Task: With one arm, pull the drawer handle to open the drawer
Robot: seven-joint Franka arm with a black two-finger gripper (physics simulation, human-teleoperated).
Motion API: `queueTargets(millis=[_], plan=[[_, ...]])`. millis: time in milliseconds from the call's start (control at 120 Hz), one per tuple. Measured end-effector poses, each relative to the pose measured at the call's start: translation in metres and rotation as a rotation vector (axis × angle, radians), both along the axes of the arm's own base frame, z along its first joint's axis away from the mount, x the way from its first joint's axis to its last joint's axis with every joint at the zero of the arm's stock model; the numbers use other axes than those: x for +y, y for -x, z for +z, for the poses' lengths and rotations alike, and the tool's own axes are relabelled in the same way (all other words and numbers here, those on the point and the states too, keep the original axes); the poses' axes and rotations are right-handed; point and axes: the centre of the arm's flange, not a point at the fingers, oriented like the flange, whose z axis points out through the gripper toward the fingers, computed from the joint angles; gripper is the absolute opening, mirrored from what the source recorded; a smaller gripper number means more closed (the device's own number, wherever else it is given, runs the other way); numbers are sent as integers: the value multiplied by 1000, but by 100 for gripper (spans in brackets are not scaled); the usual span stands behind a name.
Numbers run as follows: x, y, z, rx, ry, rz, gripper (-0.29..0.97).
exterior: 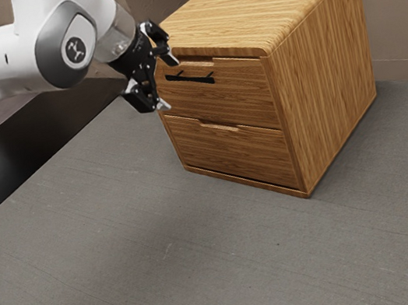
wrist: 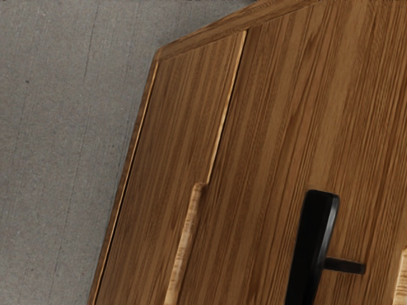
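A wooden cabinet (exterior: 307, 63) stands on the grey floor with two drawers in its front. The upper drawer (exterior: 234, 96) carries a black bar handle (exterior: 191, 78), seen close in the wrist view (wrist: 316, 248). Its front looks flush with the cabinet. My black gripper (exterior: 163, 81) is open at the front's edge on the exterior view's left, just beside that end of the handle. One fingertip is above the handle's level and one below. Nothing is held between the fingers.
The lower drawer (exterior: 235, 147) has a wooden lip grip (wrist: 183, 248) and looks shut. Grey carpet-like floor (exterior: 127, 253) lies all around the cabinet. A dark platform (exterior: 21, 145) sits under the arm at the exterior view's left.
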Motion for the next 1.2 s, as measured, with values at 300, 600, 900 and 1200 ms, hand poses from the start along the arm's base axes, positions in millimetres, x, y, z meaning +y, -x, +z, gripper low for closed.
queueTargets(millis=[300, 600, 900, 1200], plan=[[2, -6, -7, 7, 5, 16, 68], [-8, -19, -15, 10, 7, 8, 68], [-18, -17, -20, 23, 13, 4, 65], [-24, -13, -23, 36, 23, 9, 52]])
